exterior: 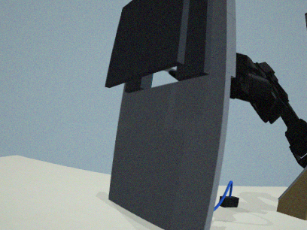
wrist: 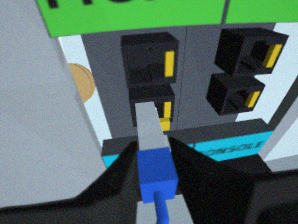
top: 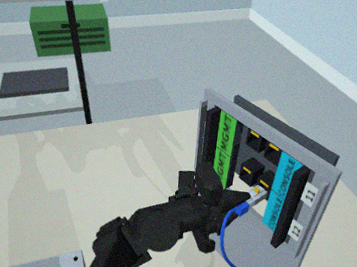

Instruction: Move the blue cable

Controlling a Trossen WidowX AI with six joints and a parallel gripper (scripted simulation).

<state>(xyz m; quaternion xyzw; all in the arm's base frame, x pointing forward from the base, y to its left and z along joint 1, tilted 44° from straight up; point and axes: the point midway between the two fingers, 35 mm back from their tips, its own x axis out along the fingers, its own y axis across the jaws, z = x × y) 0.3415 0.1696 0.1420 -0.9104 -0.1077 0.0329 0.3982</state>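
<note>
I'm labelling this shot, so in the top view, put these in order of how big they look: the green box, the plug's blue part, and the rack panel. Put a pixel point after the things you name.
Largest to smallest:
1. Rack panel (top: pixel 258 249) (exterior: pixel 162 150)
2. Green box (top: pixel 93 16)
3. Plug's blue part (top: pixel 241 208) (wrist: pixel 157 172)

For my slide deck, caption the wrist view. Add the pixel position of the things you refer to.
Black gripper fingers hold a blue-and-grey cable plug (wrist: pixel 157 175) before black, yellow-marked ports (wrist: pixel 150 57) between green and cyan label strips.
</note>
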